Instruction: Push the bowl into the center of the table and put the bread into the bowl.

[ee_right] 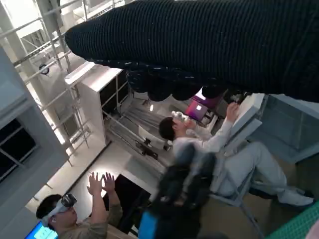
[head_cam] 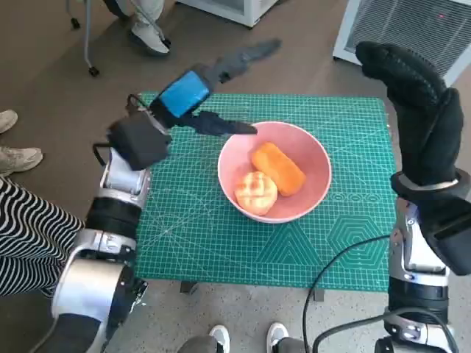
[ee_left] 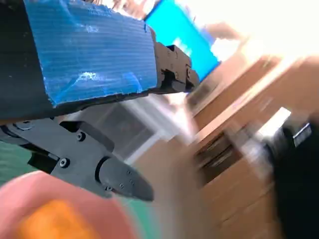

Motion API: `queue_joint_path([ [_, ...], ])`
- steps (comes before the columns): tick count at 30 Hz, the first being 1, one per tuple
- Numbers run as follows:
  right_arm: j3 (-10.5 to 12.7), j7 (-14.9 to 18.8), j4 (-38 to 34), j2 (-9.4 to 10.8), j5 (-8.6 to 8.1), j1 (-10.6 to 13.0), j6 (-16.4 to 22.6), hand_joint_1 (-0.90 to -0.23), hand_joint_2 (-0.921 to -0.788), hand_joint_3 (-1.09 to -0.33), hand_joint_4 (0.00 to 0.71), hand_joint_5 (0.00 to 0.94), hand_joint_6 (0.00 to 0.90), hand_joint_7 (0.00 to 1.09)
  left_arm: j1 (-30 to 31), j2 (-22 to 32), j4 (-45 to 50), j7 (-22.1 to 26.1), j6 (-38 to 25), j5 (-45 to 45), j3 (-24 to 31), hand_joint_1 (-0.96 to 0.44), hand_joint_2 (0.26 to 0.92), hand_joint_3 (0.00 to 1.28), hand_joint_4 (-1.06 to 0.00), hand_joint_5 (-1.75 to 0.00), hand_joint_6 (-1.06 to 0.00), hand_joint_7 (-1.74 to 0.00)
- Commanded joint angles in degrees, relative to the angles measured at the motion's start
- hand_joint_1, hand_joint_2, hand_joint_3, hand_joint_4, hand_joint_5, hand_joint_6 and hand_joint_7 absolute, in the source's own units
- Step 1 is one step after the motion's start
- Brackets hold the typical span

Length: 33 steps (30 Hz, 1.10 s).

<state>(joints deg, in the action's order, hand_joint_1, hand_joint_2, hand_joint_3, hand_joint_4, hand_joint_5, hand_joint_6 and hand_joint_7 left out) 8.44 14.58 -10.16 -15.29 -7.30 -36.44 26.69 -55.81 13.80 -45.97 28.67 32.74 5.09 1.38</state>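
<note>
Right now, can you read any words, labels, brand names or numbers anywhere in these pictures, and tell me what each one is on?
None can be read.
The green cutting mat carries printed grid lines and shapes; any markings are too small to read.
The blue tape on the left hand shows no writing.
The pink bowl is plain.

I see brown floor (head_cam: 44,66) around the green-matted table (head_cam: 353,243), a white grilled unit (head_cam: 412,29) upper right, chair casters (head_cam: 92,70) upper left.

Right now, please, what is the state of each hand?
Left hand: open, fingers apart, holding nothing.
Right hand: raised, holding nothing; open or shut cannot be told.
</note>
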Motion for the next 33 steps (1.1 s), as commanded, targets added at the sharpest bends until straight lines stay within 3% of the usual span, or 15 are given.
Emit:
queue_joint_path([
  [1,-0.7,-1.2,-0.1,0.0,1.7,-0.6,-1.4,-0.753,-0.921,-0.758,0.164,0.003,-0.001,0.55,3.1,-1.7,5.7,-0.1,-1.0,3.8,2.0,-0.7,0.92,0.31,-0.13,-0.01,-0.2,-0.1],
  [3,-0.9,-1.6,0.2,0.1,2.2,-0.8,-1.9,-0.753,-0.921,-0.761,0.163,0.002,-0.001,0.55,5.0,-2.3,9.5,-1.1,-2.6,4.8,2.4,-0.72,0.921,0.33,-0.13,-0.01,-0.19,-0.1],
  [7,-1.3,-2.3,0.4,0.2,2.89,-1.2,-2.5,-0.753,-0.921,-0.768,0.163,0.002,-0.001,0.55,8.9,-3.7,16.4,-3.2,-5.7,6.4,3.0,-0.75,0.921,0.38,-0.13,0.0,-0.04,-0.35],
  [10,-1.5,-2.5,0.1,0.2,3.03,-1.7,-2.7,-0.754,-0.921,-0.773,0.163,0.002,-0.001,0.55,11.1,-4.6,19.8,-4.3,-7.0,6.9,3.2,-0.76,0.921,0.39,-0.12,0.0,-0.01,-0.39],
  [22,-2.1,-2.8,-1.2,0.7,3.12,-3.2,-2.3,-0.745,-0.921,-0.778,0.16,0.0,-0.001,0.55,14.1,-6.5,24.8,-4.9,-9.7,8.2,3.2,-0.77,0.921,0.42,-0.11,0.0,0.0,-0.39],
  [33,-2.5,-2.3,-4.0,0.7,3.08,-4.1,-0.3,-0.744,-0.921,-0.78,0.159,0.0,-0.001,0.55,13.7,-6.8,21.8,-4.5,-5.9,7.0,3.5,-0.76,0.921,0.45,-0.1,0.0,0.0,-0.37],
])
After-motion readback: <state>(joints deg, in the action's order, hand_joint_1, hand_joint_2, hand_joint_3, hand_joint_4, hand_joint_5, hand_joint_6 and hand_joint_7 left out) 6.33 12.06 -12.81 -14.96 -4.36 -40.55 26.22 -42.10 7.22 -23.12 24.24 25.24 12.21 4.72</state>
